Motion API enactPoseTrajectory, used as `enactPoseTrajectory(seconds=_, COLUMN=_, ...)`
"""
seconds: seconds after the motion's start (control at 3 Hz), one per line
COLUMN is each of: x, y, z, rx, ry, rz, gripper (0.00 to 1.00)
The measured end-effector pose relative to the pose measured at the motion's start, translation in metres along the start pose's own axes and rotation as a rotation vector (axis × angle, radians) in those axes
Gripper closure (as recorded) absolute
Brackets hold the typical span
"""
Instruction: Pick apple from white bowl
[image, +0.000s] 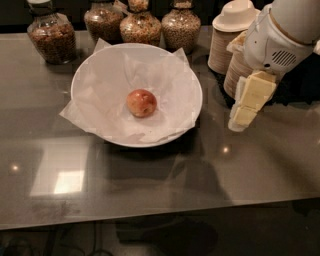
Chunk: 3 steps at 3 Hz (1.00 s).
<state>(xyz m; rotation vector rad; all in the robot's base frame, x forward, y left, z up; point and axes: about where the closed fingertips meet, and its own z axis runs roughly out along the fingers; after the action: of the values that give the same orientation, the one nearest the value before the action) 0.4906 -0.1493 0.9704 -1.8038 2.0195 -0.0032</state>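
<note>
Camera view: gripper (243, 112) right of white bowl (86, 75) (apple (141, 102) inside)

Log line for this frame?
stage: pre-grasp | apple: in white bowl, untouched | end effector: right of white bowl, apart from apple

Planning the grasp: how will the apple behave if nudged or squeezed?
The apple is round and loose on crinkled paper, so a nudge probably rolls it. Its skin looks smooth, perhaps slippery. The gripper hangs right of the bowl.
</note>
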Motion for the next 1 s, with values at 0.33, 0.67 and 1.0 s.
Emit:
enactPoseTrajectory(seconds=0.33, x=-0.028, y=-0.023, z=0.027, rx=-0.016, ry=-0.074, rz=-0.042, gripper=0.00)
enactPoseTrajectory(seconds=0.67, x=-0.028, y=-0.023, z=0.027, rx=-0.013, ry=-0.075, rz=-0.042, gripper=0.00)
enactPoseTrajectory(seconds=1.0, x=-0.045, y=-0.032, z=0.033, rx=0.019, ry=-0.188, rz=-0.027, gripper=0.00)
